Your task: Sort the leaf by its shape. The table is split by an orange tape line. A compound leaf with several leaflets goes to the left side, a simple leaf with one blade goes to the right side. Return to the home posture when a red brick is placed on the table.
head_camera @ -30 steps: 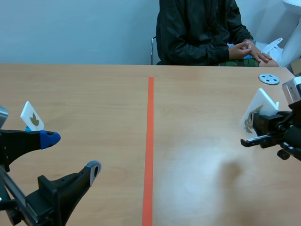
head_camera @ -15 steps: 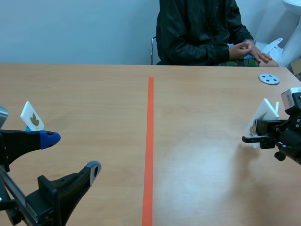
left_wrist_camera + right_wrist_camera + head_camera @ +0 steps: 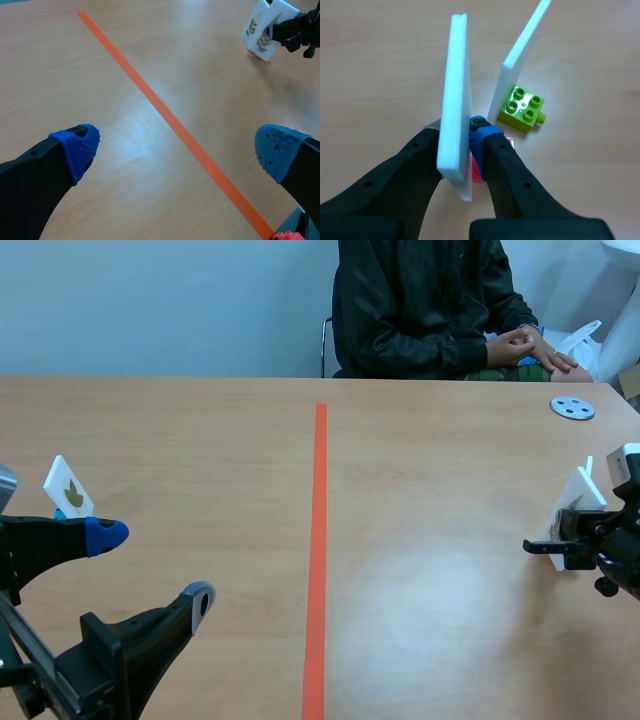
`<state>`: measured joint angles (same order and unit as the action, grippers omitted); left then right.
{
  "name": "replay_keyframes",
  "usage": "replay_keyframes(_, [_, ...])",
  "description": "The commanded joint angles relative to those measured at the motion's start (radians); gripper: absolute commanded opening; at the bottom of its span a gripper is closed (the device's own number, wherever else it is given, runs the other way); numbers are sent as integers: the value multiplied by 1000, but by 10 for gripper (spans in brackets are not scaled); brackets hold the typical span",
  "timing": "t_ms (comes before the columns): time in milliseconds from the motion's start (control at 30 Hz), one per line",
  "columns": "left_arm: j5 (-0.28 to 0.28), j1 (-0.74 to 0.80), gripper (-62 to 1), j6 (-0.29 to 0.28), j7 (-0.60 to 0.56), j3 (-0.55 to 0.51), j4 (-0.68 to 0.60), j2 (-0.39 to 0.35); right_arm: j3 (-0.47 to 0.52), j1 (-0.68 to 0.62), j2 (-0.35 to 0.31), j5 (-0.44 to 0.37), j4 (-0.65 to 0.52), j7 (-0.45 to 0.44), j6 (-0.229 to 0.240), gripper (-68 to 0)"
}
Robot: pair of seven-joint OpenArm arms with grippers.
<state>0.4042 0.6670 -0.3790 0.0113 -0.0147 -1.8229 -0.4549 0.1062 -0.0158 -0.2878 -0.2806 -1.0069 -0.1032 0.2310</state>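
Wooden surface [image 3: 180,430] split by tape [image 3: 318,540]: right fingers [image 3: 502,160] pinch the upright leaf card [image 3: 582,490] edge-on, far right of frame; left fingers [image 3: 75,145] gape, well apart from it.

A white card [image 3: 577,502] printed with feathery, many-leaflet sprigs stands upright at the frame's right edge, pinched in the right gripper [image 3: 456,129]. A second white card [image 3: 67,487], showing 1 olive-brown leaf, leans at middle left.

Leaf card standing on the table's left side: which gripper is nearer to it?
Left. The left gripper hangs open close beside the leaf card. The right gripper is far across the orange tape line, shut on another white card.
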Motion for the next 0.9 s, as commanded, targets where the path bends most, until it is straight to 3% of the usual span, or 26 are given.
replay_keyframes(0, [10, -5, 14, -6, -14, -7, -3, -5, -2, 5, -6, -8, -23, -15, 0, -637])
replay_keyframes(133, [10, -5, 14, -6, -14, -7, -3, -5, -2, -2, -6, -8, -23, -15, 0, -630])
replay_keyframes(367, [10, -5, 14, -6, -14, -7, -3, -5, -2, -4, -6, -8, -23, -16, 1, -524])
replay_keyframes(567, [10, -5, 14, -6, -14, -7, -3, -5, 3, -4, -6, -8, -30, -37, 9, -310])
replay_keyframes(667, [10, -5, 14, -6, -14, -7, -3, -5, 19, -5, -6, -8, -50, -42, 46, -207])
replay_keyframes(800, [10, -5, 14, -6, -14, -7, -3, -5, 37, -11, -6, -34, -98, -41, 85, -19])
replay_keyframes(867, [10, -5, 14, -6, -14, -7, -3, -5, 47, -26, -6, -58, -139, -30, 108, 4])
